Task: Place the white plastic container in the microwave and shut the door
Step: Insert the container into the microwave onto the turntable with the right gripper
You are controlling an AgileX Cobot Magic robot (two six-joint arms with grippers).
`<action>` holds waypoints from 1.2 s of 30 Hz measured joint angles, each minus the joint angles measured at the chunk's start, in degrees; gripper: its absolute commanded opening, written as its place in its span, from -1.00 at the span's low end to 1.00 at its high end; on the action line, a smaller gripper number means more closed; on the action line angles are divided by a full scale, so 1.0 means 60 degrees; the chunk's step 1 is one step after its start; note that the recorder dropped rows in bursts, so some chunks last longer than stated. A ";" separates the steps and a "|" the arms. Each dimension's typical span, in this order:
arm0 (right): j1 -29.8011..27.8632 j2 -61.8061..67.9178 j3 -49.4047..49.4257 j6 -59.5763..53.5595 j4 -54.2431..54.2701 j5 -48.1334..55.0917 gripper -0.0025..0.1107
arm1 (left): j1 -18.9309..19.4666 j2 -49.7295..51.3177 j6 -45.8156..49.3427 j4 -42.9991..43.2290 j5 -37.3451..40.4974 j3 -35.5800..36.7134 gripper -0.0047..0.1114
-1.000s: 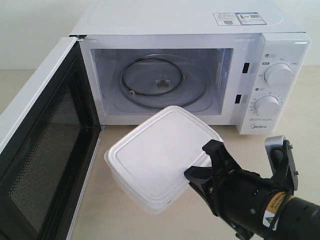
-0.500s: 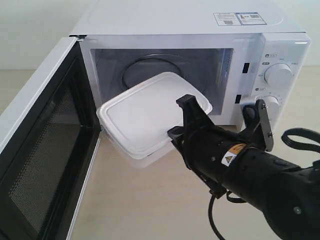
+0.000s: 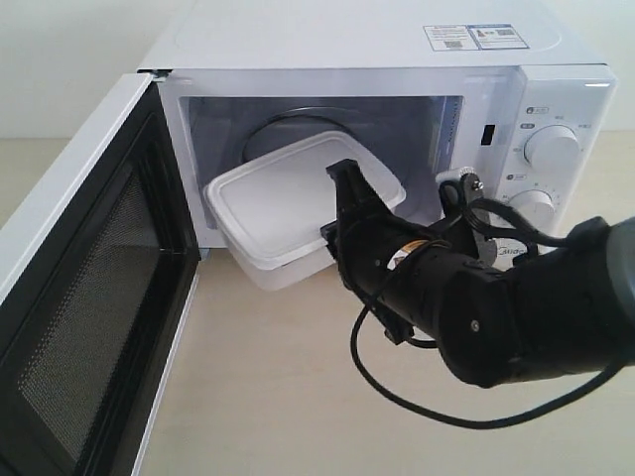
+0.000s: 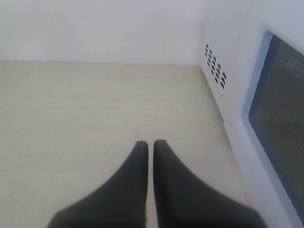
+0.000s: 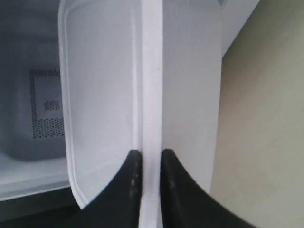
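**Microwave** (image 3: 347, 40): white countertop model, set on a pale worktop (image 3: 278, 387). Two round dials (image 3: 553, 147) are fitted one above the other on the right-hand panel. Label stickers (image 3: 474, 37) are seen on the top. Part of the glass turntable (image 3: 266, 131) is visible inside the cavity, behind the container.

**Door** (image 3: 99, 288): hinged on the left and swung fully open. The black inner frame and the dark mesh window are turned towards the exterior camera.

**White plastic container** (image 3: 288, 198): rectangular and round-cornered, with the lid fitted. It is carried slightly tilted in the cavity mouth. The far end is inside, above the turntable. The near end projects past the front sill. Whether the base touches the cavity floor cannot be told.

**Right gripper** (image 5: 151, 157): carried on a black arm (image 3: 496, 317) that is reached in from the right across the front of the microwave. The jaws are clenched on the near rim of the container, one on the lid side and one below the rim.

**Left gripper** (image 4: 150, 145): seen only in the left wrist view, above bare worktop and well apart from the container. The jaws are pressed together with nothing between them. The outer face of the door and a side wall with vent slots (image 4: 214, 66) are seen beside it.
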 measured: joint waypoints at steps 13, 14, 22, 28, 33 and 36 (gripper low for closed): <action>-0.1161 0.0000 -0.0508 -0.0501 -0.0221 0.0212 -0.96 | 0.0000 0.0000 0.0000 0.0000 0.0000 0.0000 -0.84; -0.1204 0.0000 -0.0656 -0.0501 -0.0223 0.0283 -0.96 | 0.0000 0.0000 0.0000 0.0000 0.0000 0.0000 -0.84; -0.1254 0.0471 -0.1575 -0.0541 -0.0263 0.0573 -0.96 | 0.0000 0.0000 0.0000 0.0000 0.0000 0.0000 -0.84; -0.1254 0.1094 -0.2086 -0.0461 -0.0270 0.0738 -0.96 | 0.0000 0.0000 0.0000 0.0000 0.0000 0.0000 -0.84; -0.1254 0.1451 -0.2415 0.0199 -0.0211 0.0591 -0.96 | 0.0000 0.0000 0.0000 0.0000 0.0000 0.0000 -0.84; -0.1269 0.1608 -0.2582 0.0627 0.0059 0.0483 -0.96 | 0.0000 0.0000 0.0000 0.0000 0.0000 0.0000 -0.84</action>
